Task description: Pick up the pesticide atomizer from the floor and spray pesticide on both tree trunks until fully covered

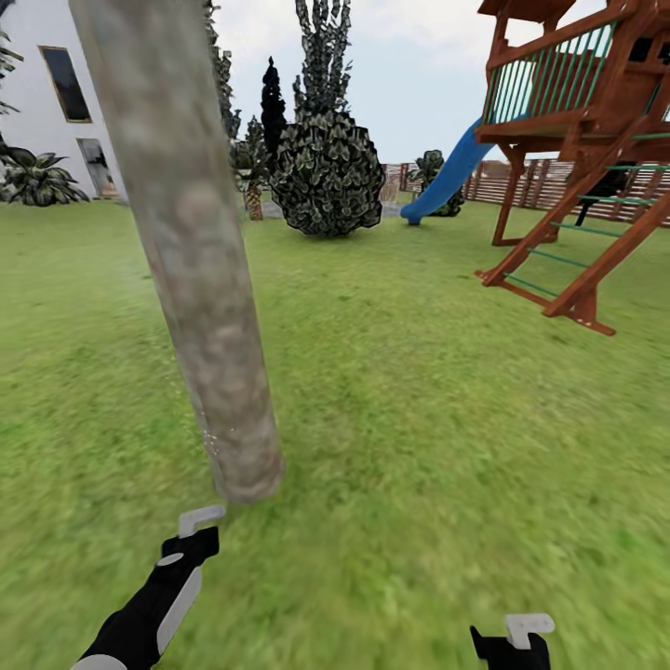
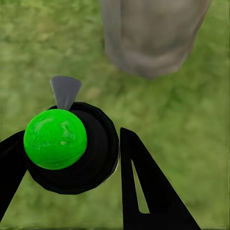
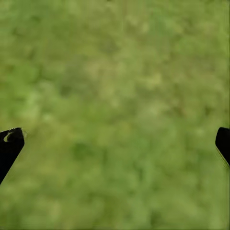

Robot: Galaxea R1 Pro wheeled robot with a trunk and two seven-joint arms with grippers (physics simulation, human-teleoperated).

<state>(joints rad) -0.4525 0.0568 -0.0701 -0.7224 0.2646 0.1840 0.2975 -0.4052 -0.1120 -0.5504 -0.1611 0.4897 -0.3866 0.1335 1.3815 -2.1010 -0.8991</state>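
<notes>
A thick grey-brown tree trunk (image 1: 186, 251) rises from the grass floor (image 1: 419, 419) just ahead of me, leaning slightly left. A few white pesticide specks (image 1: 207, 435) dot its lower left side. My left gripper (image 1: 199, 523) is low in front of the trunk's base. In the left wrist view, that left gripper (image 2: 72, 146) is shut on the pesticide atomizer (image 2: 72, 153), a round black body with a bright green ball and a grey nozzle aimed at the trunk (image 2: 153, 33). My right gripper (image 1: 519, 633) hangs open over bare grass (image 3: 115, 96).
A round leafy bush (image 1: 326, 177) with tall foliage behind it stands mid-lawn. At the right is a wooden play tower (image 1: 586, 140) with a blue slide (image 1: 451, 172). A white house (image 1: 46, 93) is at the far left, and a slat fence (image 1: 549, 181) is at the back.
</notes>
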